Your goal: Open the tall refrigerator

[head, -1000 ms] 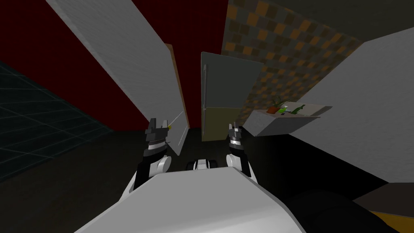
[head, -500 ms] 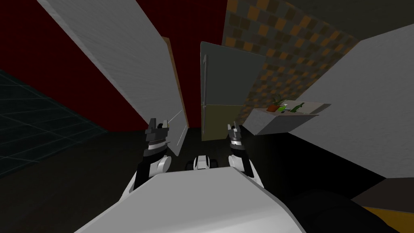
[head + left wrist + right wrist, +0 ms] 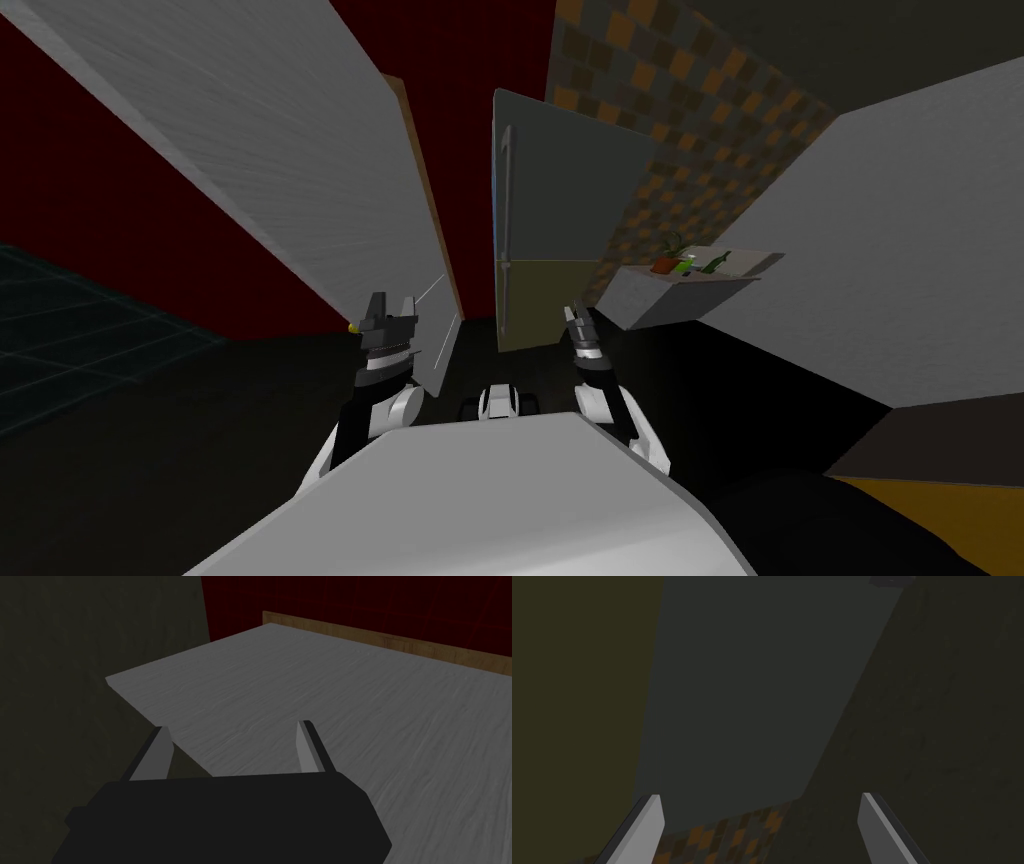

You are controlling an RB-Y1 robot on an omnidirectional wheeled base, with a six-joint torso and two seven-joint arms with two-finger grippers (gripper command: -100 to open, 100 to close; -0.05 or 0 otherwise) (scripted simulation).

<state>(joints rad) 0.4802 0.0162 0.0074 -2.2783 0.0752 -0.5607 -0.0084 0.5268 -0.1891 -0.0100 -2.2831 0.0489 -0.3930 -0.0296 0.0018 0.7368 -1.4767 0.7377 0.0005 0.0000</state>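
"Two doors on the refrigerator (image 3: 560, 200), is it?"

"Yes. A dark grey upper one sits over a shorter olive one, and each has a thin bar handle (image 3: 507, 185) running up its left edge. It stands upright straight ahead, between a big grey panel (image 3: 300, 150) on my left and the checkered wall (image 3: 690, 120) on my right. Its long axis runs from floor towards ceiling, and its front faces me."

"Are the doors shut?"

"Both look flush with the body, as far as I can make out."

"And the pincers?"

"My left pincer (image 3: 390, 312) is up by the panel's lower corner, fingers apart with nothing between them. Its wrist view looks across the grey panel to a wooden strip (image 3: 390, 641) along the far edge. My right pincer (image 3: 578, 318) hangs in front of the olive door's lower right corner, apart from the handles, and its fingers are also spread and hold nothing."

"What is hard to read?"

"The right wrist view is dim. It shows an olive plane beside a dark grey one, with a patch of checkered tile near the fingers, and I cannot tell which part of the refrigerator that is. My right pincer covers the refrigerator's lower right edge. On a bench stand a potted plant (image 3: 670, 262) and a green bottle (image 3: 716, 262); the other bits are too small to name."
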